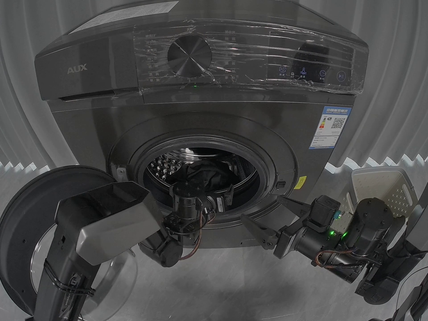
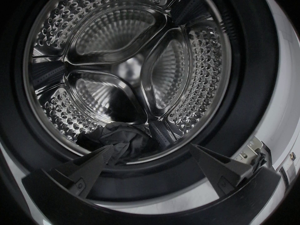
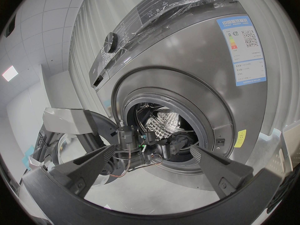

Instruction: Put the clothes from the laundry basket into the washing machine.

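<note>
At the mouth of the drum (image 2: 125, 47), the left end effector (image 2: 150, 147) hangs with its two fingers (image 2: 90, 166) spread wide and nothing between them (the gap frames steel, the dark door seal (image 2: 250, 78) and part of a garment beyond). Just beyond it, this dark crumpled garment (image 2: 125, 139) lies on the drum's lowest part, close to the front lip, resting on the perforated wall. From the head camera the garment sits at about 12 o'clock from that end effector, inside the round opening of the washing machine (image 1: 232, 112).

Outside the machine, at about 5 o'clock from the opening and just in front of the lower door rim, is the right end effector (image 1: 261, 208). Its fingers are likewise parted and hold nothing, and they point towards the opening.

At roughly 8 o'clock from the opening, the door (image 1: 26, 228) stands swung fully open, with its glass partly hidden behind the left arm. A white perforated laundry basket (image 1: 383, 188) sits low at about 4 o'clock from the opening, beside the machine's right corner and behind the right arm; what it holds cannot be told. Pale pleated curtains (image 1: 392, 67) hang behind the machine.
</note>
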`<state>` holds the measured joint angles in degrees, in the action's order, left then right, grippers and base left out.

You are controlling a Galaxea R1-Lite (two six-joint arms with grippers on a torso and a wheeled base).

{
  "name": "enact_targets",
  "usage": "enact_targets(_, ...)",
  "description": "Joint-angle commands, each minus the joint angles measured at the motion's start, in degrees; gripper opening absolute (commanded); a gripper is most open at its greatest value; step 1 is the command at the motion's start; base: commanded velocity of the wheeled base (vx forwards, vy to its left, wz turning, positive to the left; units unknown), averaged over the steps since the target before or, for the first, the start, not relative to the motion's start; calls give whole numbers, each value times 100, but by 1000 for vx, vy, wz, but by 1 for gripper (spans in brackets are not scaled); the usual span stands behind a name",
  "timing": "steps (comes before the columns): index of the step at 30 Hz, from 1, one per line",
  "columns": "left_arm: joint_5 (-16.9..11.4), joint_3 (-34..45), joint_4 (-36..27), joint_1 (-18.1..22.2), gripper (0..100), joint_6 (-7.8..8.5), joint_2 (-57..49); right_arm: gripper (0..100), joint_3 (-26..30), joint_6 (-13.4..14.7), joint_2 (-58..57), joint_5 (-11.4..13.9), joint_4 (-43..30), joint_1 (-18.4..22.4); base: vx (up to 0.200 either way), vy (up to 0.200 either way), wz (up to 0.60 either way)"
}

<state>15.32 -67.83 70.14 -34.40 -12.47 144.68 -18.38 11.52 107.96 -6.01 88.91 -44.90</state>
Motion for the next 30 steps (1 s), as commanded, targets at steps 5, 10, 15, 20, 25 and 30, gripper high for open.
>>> enact_targets(5,173,1641,614,-304,100,-1,-1223,100,63,-18,-38,-49,-5,69,0,0,0)
enact_targets(10,182,2459,1124,-295,100,-1,-1987,100,116,-71,-240,-243,-84,210,0,0,0)
enact_targets(15,182,3320,1230,-471,100,-19,-2937,100,133,-106,-671,-331,-181,614,0,0,0)
enact_targets(20,173,3953,1344,-559,100,-10,-3648,100,485,-115,-1084,-410,-339,1001,0,0,0)
enact_targets(25,155,4366,1590,-594,100,-36,-4018,100,986,-273,-1488,-533,-365,1431,0,0,0)
enact_targets(30,182,4717,1854,-638,100,-89,-4044,100,1249,-343,-1611,-533,-383,1765,0,0,0)
